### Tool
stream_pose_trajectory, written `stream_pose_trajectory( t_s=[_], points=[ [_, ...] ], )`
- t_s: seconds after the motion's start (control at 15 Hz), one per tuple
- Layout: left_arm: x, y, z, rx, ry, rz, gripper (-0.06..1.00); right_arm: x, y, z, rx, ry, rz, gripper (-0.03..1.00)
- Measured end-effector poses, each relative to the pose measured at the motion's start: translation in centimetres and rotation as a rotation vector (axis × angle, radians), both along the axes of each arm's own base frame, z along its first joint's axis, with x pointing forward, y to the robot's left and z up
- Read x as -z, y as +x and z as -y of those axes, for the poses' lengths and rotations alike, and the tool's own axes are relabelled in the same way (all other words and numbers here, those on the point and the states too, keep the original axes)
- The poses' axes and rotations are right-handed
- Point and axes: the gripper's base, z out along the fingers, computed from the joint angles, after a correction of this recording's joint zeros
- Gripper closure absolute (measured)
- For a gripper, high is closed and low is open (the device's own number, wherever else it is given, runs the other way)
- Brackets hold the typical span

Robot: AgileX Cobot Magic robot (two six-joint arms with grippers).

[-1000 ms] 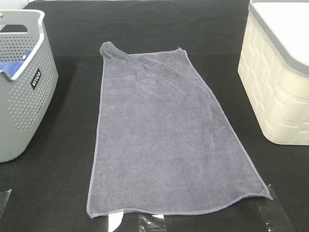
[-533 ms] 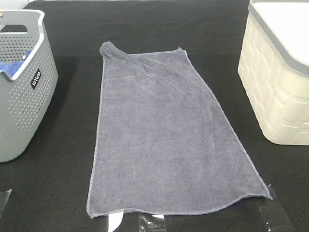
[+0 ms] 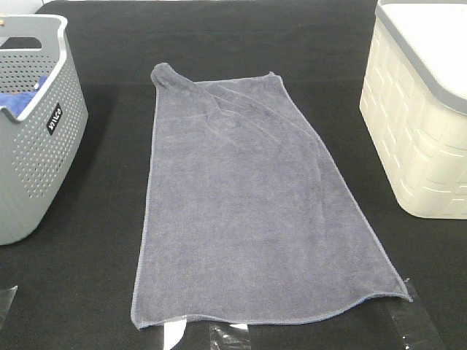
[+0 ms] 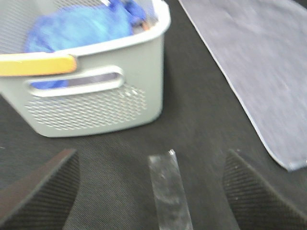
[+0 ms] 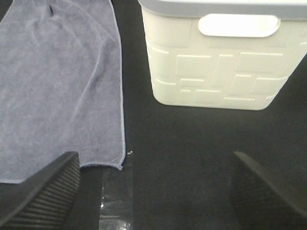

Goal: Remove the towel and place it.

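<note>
The slate-grey towel (image 3: 248, 211) lies spread flat on the black table, long side running front to back, its far left corner bunched. It also shows in the left wrist view (image 4: 259, 72) and the right wrist view (image 5: 57, 81). Neither gripper shows in the exterior view. My left gripper (image 4: 151, 191) is open and empty, well above the table near the front, between the grey basket and the towel's near left corner. My right gripper (image 5: 153, 191) is open and empty, near the towel's near right corner and in front of the cream bin.
A grey perforated basket (image 3: 44, 146) with a bright blue cloth (image 4: 76, 24) inside stands at the left. A cream lidded bin (image 3: 423, 117) stands at the right. Clear tape strips (image 3: 226, 335) mark the table's front edge.
</note>
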Motion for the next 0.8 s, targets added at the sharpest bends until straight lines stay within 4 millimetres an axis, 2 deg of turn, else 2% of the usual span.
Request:
stream_pose_trajectory(
  t_s=[0.4, 0.8],
  points=[
    [0.01, -0.26, -0.03, -0.024, 0.004, 0.017, 0.17, 0.08, -0.28, 0.06, -0.11, 0.002, 0.011, 0.19],
    [0.01, -0.26, -0.04, -0.024, 0.006, 0.017, 0.17, 0.08, -0.28, 0.01, -0.113, 0.007, 0.012, 0.19]
  ],
)
